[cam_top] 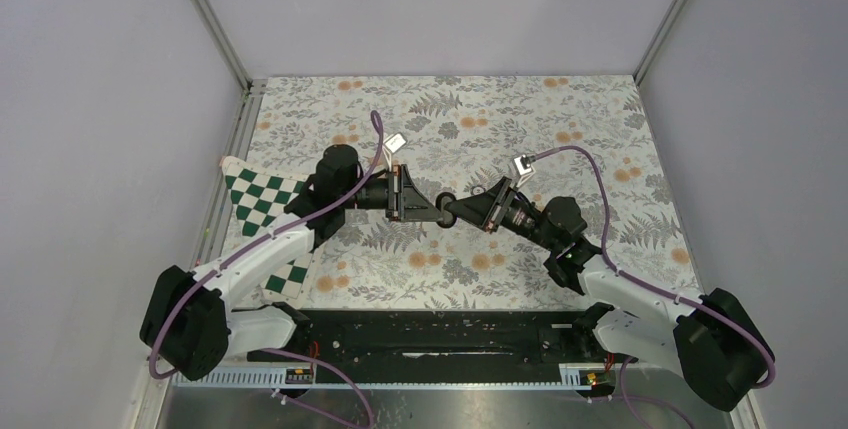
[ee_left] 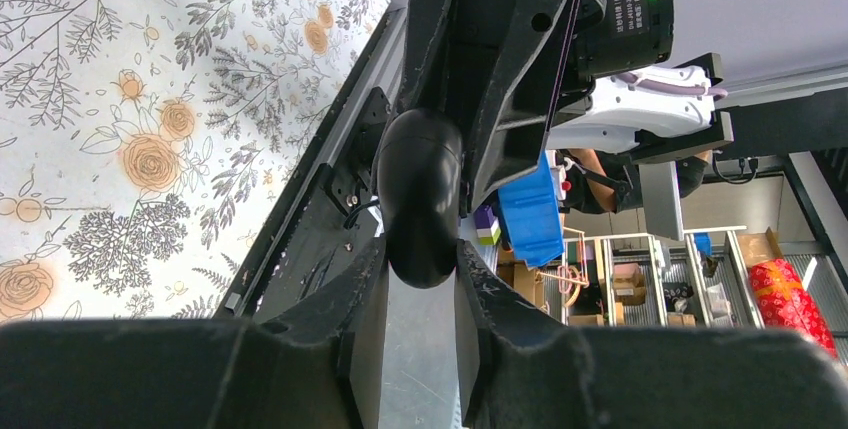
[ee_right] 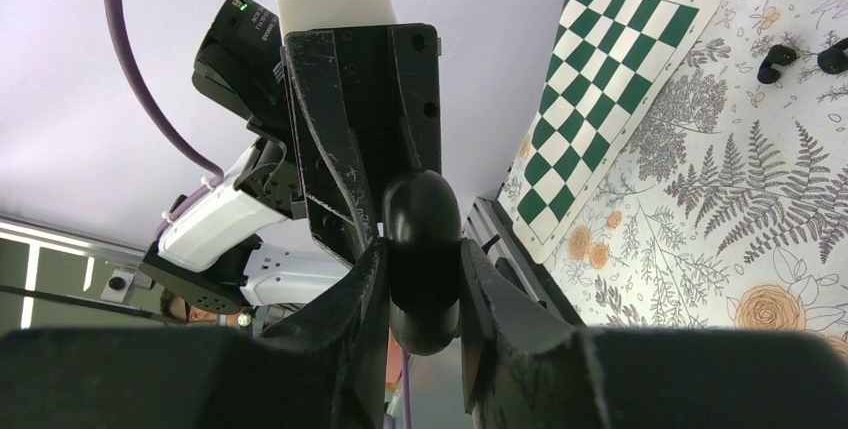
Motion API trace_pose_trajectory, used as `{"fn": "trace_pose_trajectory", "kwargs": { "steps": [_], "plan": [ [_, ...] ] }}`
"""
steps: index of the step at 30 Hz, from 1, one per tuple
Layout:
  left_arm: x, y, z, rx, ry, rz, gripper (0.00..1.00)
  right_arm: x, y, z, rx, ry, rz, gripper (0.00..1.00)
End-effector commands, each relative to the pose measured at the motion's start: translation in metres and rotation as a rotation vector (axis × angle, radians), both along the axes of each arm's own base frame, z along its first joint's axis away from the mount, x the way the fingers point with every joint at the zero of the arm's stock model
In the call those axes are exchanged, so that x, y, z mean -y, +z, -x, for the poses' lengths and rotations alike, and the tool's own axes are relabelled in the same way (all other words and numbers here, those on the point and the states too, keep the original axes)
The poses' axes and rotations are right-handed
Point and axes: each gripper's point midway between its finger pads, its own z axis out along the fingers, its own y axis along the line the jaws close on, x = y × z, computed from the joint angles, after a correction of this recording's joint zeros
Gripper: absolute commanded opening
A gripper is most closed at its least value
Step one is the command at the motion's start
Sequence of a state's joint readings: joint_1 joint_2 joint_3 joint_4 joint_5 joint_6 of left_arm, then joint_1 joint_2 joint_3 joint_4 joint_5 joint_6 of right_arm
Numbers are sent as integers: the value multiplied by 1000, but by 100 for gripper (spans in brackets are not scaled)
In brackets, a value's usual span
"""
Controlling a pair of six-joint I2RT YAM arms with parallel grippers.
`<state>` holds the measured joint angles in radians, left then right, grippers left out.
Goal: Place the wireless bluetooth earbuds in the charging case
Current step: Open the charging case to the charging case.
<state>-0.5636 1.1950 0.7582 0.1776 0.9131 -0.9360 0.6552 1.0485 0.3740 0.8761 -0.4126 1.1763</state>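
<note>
The charging case point(cam_top: 447, 201), a black rounded pebble, hangs above the middle of the floral mat, pinched from both sides. My left gripper point(cam_top: 438, 205) comes in from the left and is shut on the case's end point(ee_left: 420, 199), its fingers point(ee_left: 366, 269) pressing each side. From the right, my right gripper point(cam_top: 457, 208) is shut on the same case point(ee_right: 422, 239), which sits between its fingertips point(ee_right: 372, 279). Two tiny black earbuds point(ee_right: 775, 62) lie side by side on the mat beyond the checkered cloth, seen only in the right wrist view.
A green-and-white checkered cloth point(cam_top: 262, 211) lies at the mat's left edge, partly under the left arm. Metal frame rails point(cam_top: 240, 119) and grey walls border the mat. The black base rail point(cam_top: 430, 334) runs along the near edge.
</note>
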Motion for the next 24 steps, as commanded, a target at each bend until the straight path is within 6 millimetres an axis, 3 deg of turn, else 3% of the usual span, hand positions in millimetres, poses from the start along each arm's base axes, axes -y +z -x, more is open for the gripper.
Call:
{"fn": "trace_pose_trajectory", "kwargs": {
  "steps": [1,5,8,10,16,24],
  "plan": [
    [5,21,-1,67,-26,82,0,-1,8,8,40,37,-27,0],
    [4,33,4,74,-48,128,0,2,-3,9,21,27,-13,3],
    [1,46,8,65,-65,184,0,4,-12,10,4,28,1,21],
    [-2,51,10,67,-72,216,0,5,-17,9,-4,22,5,25],
    [-5,51,12,71,-71,223,0,6,-26,6,-22,14,27,32],
    [-9,57,12,78,-66,237,0,12,-44,0,-60,-19,48,52]
  ]
}}
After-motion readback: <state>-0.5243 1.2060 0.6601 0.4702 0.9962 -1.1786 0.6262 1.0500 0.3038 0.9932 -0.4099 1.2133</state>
